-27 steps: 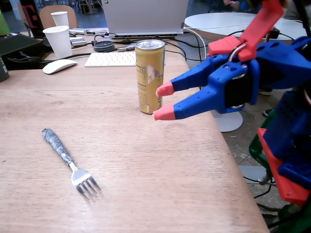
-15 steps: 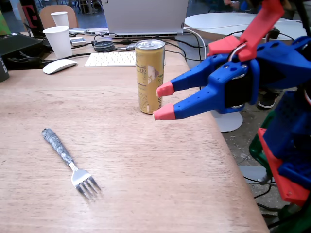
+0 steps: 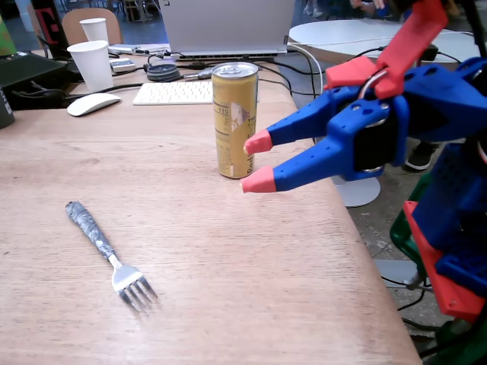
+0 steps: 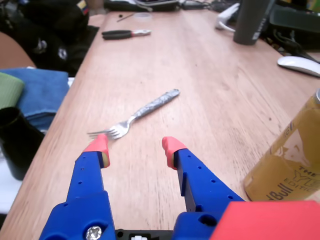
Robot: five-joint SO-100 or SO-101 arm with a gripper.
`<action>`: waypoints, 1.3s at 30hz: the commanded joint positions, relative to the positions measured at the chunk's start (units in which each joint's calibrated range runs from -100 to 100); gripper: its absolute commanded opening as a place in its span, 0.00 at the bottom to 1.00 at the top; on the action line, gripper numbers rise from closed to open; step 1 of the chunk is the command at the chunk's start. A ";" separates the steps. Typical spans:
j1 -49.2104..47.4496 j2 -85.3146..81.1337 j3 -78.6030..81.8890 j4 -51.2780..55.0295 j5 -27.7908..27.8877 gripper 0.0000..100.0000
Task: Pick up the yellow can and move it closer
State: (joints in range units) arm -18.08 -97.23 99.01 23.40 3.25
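We list one worktop [image 3: 228,289], pale wood with a fine straight grain.

Can [image 3: 234,120]: tall, slim cylinder of gold-yellow metal with a silver top, upright toward the far middle of the worktop in the fixed view. In the wrist view it [image 4: 292,162] shows at the right edge, beside the hand and outside the gap between its fingers.

Hand [image 3: 258,161]: blue plastic, two tapering fingers capped with rounded red tips. We find it open about halfway and holding nothing. The upper tip overlaps the can's lower right side in the fixed view; we cannot tell whether it touches.

Fork [image 3: 109,255]: metal, four tines, handle wrapped in crinkled grey foil, lying flat, well apart from the can.

Behind the can: white flat keyboard [image 3: 173,92], smooth white mouse [image 3: 93,103], white paper cup [image 3: 92,65].
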 commanded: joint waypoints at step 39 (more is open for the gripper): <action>24.01 53.75 -0.33 -76.43 1.61 0.84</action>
State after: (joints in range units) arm -0.33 -45.44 98.65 -49.07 4.81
